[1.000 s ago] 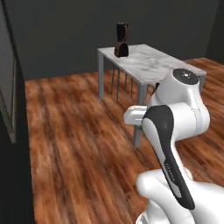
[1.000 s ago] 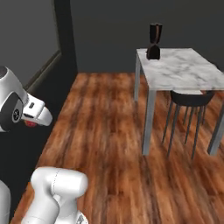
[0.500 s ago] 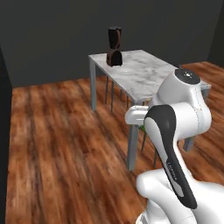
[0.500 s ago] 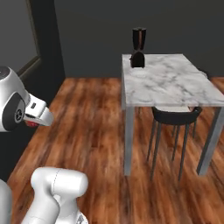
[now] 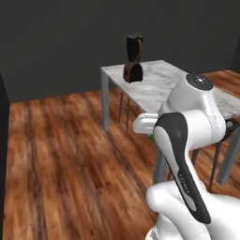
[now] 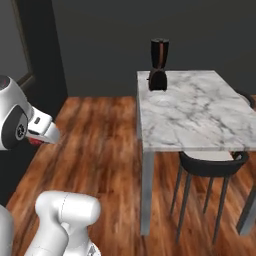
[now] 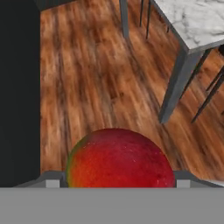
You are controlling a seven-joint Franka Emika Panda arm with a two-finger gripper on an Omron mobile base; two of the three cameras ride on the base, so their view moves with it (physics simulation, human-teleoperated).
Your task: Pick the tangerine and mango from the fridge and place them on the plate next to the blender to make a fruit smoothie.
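In the hand view the mango [image 7: 119, 159] sits at the bottom centre of the frame, red with a green-yellow edge on its left, held between the gripper [image 7: 118, 183] whose jaws are clamped on its two sides. It looks smooth and rounded, so I judge it light but a little slippery and easy to bruise; a hold across its widest part, as here, seems safest. It is nearly round, so no long axis or pointing end can be made out. Beyond it lies wooden floor, then the marble desk [image 6: 190, 112] at the right of the right base view. The blender [image 6: 159, 65] stands at the desk's far left corner, with a faint white plate [image 6: 161, 98] just in front of it
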